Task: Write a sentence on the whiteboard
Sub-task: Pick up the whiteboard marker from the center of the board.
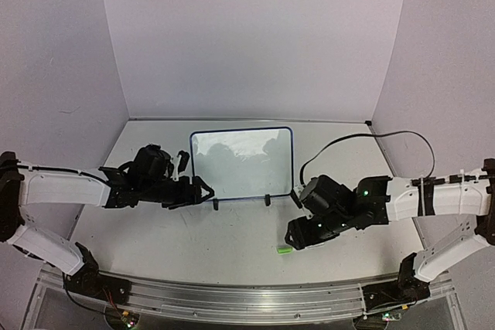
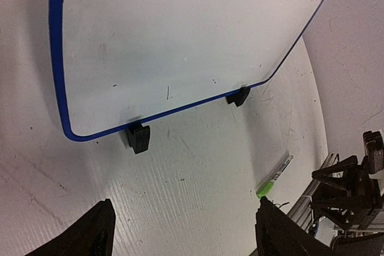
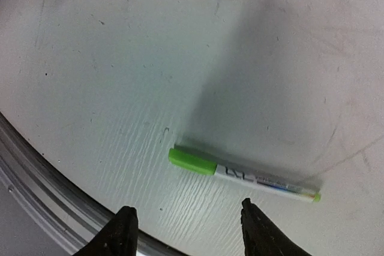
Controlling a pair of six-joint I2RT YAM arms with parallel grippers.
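The whiteboard [image 1: 241,164] stands tilted on two black clip feet [image 2: 138,137] at the middle of the table, and its frame looks blue. I cannot make out the sentence on it; only glare and a few dark specks show on the whiteboard [image 2: 180,40]. My left gripper [image 1: 206,190] hovers open at the board's near left corner, and the left gripper [image 2: 186,226] holds nothing. The pen [image 3: 240,175], white with a green cap, lies flat on the table. My right gripper [image 3: 187,217] is open just short of it, not touching. The pen [image 1: 285,250] also shows beside the right gripper [image 1: 291,240].
A metal rail [image 1: 247,299] runs along the near table edge, close in front of the pen. White walls enclose the back and both sides. A black cable [image 1: 363,141] loops over the table by the right arm. The right gripper [image 2: 354,190] shows in the left wrist view.
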